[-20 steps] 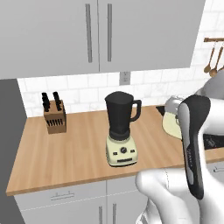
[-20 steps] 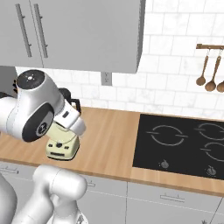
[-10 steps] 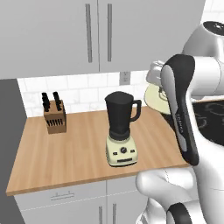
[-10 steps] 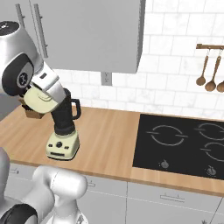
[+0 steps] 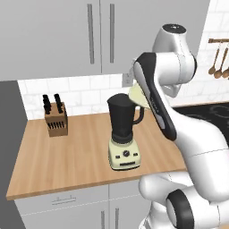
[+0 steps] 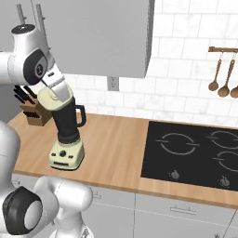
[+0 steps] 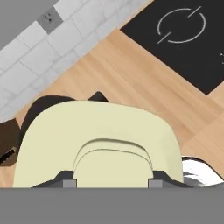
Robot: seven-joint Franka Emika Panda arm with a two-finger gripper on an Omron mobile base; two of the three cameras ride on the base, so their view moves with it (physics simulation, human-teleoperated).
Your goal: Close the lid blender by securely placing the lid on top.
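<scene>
Near the counter's (image 5: 53, 156) front edge stands the blender (image 5: 124, 134), a glossy, tapered black jar on a cream base. The gripper (image 7: 108, 181) clenches the smooth, round cream lid (image 7: 100, 144) by its knob. Earlier off to the jar's right, the lid now hangs tilted just above its rim.

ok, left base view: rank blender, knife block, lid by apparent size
1. blender: clearly largest.
2. knife block: well below the blender.
3. lid: smallest as seen, but it is partly hidden behind the arm, so its place against the knife block is unsure.
</scene>
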